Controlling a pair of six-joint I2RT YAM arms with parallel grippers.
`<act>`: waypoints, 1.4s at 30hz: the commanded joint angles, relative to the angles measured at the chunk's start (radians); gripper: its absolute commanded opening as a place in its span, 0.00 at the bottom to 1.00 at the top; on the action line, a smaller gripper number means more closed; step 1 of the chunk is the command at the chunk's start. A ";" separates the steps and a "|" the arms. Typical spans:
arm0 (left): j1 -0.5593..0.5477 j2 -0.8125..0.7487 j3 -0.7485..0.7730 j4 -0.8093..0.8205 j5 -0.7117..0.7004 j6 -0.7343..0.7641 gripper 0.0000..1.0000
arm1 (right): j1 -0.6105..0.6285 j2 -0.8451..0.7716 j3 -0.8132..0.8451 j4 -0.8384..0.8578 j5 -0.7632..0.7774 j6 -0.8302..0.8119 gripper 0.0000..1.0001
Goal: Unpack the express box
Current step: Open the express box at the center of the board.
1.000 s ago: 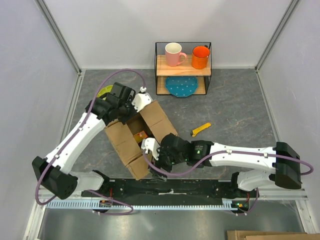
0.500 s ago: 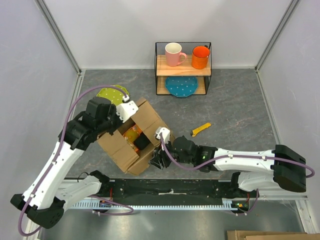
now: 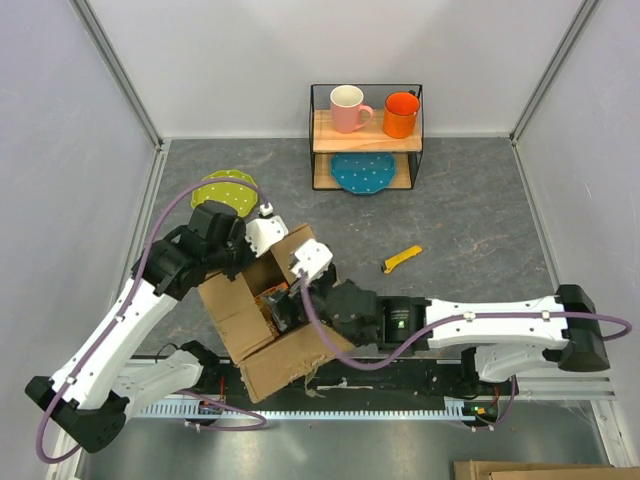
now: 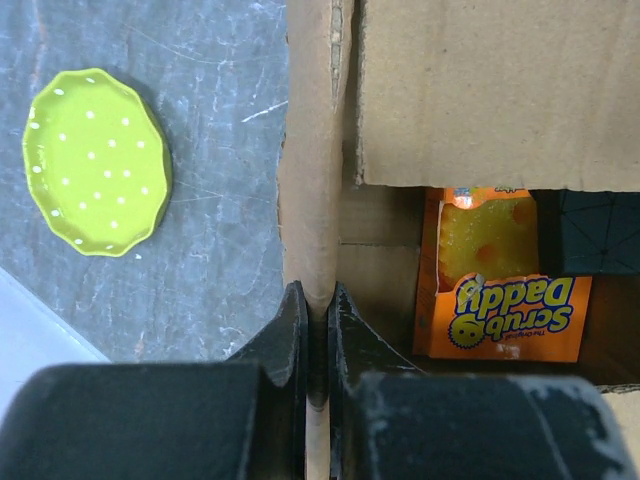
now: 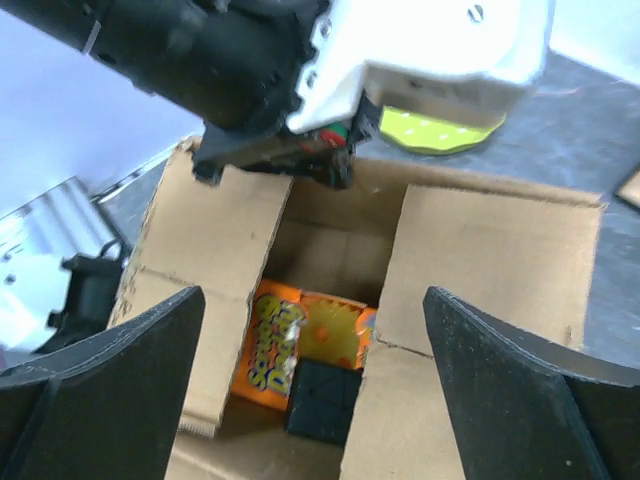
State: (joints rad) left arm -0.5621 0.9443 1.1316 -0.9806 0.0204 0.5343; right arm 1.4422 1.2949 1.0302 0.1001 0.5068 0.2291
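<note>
The express box (image 3: 285,358) is a brown cardboard carton standing open near the table's front, with its flaps spread. No label shows. My left gripper (image 3: 258,245) is shut on the box's upright far-left edge, the cardboard pinched between the jaws in the left wrist view (image 4: 317,310). My right gripper (image 3: 283,305) hovers over the opening, open and empty (image 5: 315,385). Inside the box lie an orange Scrub Daddy sponge pack (image 5: 300,335) (image 4: 505,290) and a small black block (image 5: 325,400) beside it.
A lime green dotted plate (image 3: 228,188) (image 4: 95,160) lies on the table beyond the box. A wire shelf (image 3: 366,150) at the back holds a pink mug (image 3: 348,108), an orange mug (image 3: 400,114) and a blue plate (image 3: 363,172). A yellow utility knife (image 3: 402,259) lies right of the box.
The box has turned and slid toward the front, flaps wider. My right gripper moved from the box's near side to above its opening. My left gripper kept its hold and shifted with the box.
</note>
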 commanded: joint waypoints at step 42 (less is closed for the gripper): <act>-0.009 0.010 -0.001 -0.030 0.041 -0.068 0.02 | 0.219 0.346 0.329 -0.462 0.980 -0.137 0.98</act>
State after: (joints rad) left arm -0.5709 0.9619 1.1244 -1.0241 0.0326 0.5053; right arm 1.6356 1.6039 1.2922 -0.3550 1.4803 0.0380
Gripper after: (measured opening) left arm 0.072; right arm 0.982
